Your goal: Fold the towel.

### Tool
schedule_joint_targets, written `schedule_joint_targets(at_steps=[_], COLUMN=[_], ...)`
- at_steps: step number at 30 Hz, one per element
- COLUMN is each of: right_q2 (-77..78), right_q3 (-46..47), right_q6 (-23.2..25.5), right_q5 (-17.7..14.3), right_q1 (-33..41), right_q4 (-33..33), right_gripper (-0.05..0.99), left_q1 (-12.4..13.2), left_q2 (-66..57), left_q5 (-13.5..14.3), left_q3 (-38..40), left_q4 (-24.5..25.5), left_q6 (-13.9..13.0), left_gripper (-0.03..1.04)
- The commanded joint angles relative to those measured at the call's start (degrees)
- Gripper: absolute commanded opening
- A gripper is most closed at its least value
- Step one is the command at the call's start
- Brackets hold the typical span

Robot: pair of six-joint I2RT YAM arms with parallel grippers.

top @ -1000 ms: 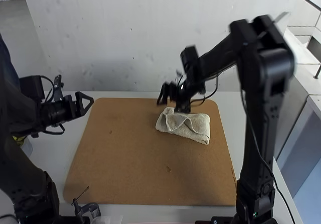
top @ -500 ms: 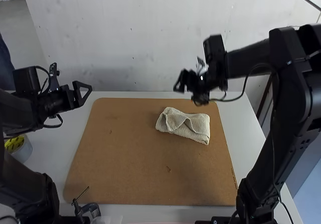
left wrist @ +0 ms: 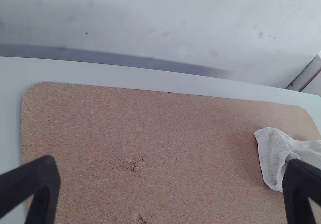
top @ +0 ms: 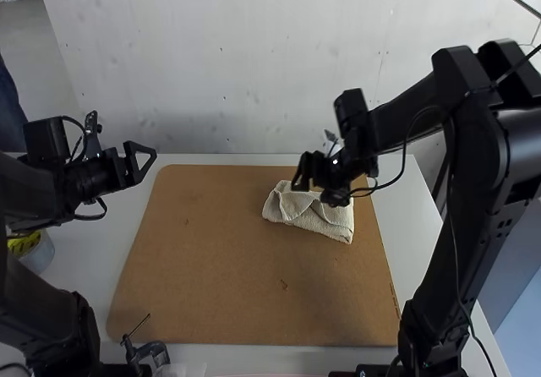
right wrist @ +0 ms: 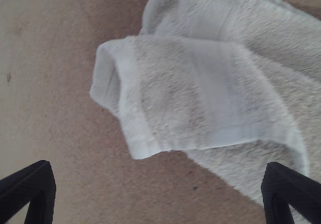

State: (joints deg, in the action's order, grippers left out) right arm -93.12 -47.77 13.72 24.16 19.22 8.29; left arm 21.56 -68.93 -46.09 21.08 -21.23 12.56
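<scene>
The towel [top: 311,217] lies in a lumpy, layered fold towards the far right of the brown board [top: 211,259] on the counter [top: 412,225], under the right tool [right wrist: 158,184], whose fingers stand spread.
The left tool [left wrist: 171,184] is spread too, well apart from the cloth. A loose flap [right wrist: 170,93] lies skewed over the layers, its end raised; if the right tool closes on that alone, it could drag the flap open rather than square it. Pinching too deep could catch lower layers and bunch the whole fold. Its height above the cloth is hard to judge, so coming down short might pinch nothing, and too low might push the towel askew. No writing can be read on the towel.
</scene>
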Motion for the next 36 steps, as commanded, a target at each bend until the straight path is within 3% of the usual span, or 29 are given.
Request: schedule_joint_targets(at_steps=[1, 7, 17, 21, 31, 36], right_q2=[-2.42, -3.91, -12.61, -15.95, -12.61, -14.72], right_q3=[-1.71, -5.41, -12.26, -13.23, -11.82, -11.56], right_q6=[4.92, 10.02, 14.41, 17.75, 23.81, 23.46], right_q5=[1.41, 1.59, 1.85, 3.96, 5.28, 5.10], right_q1=[3.45, 6.18, 2.05, 1.69, 7.32, 6.44], right_q4=[0.93, 6.30, 4.98, 5.15, 5.68, 5.06], right_gripper=[0.89, 0.89, 0.84, 0.84, 0.84, 0.68], left_q1=[-0.38, -0.20, -0.20, -0.03, -0.56, 0.50], left_q2=[0.99, 0.99, 1.34, 1.51, 0.28, 0.55], left_q5=[0.03, 0.03, -0.06, -0.15, -0.06, -0.58], left_q3=[-0.34, -0.34, -0.51, -0.43, -0.51, -0.51], left_q4=[-0.47, -0.47, -0.47, -0.56, -0.83, -0.83], left_q6=[0.19, 0.10, 0.01, -0.16, -0.34, -0.43], left_gripper=[1.01, 1.01, 1.01, 1.01, 1.01, 1.01])
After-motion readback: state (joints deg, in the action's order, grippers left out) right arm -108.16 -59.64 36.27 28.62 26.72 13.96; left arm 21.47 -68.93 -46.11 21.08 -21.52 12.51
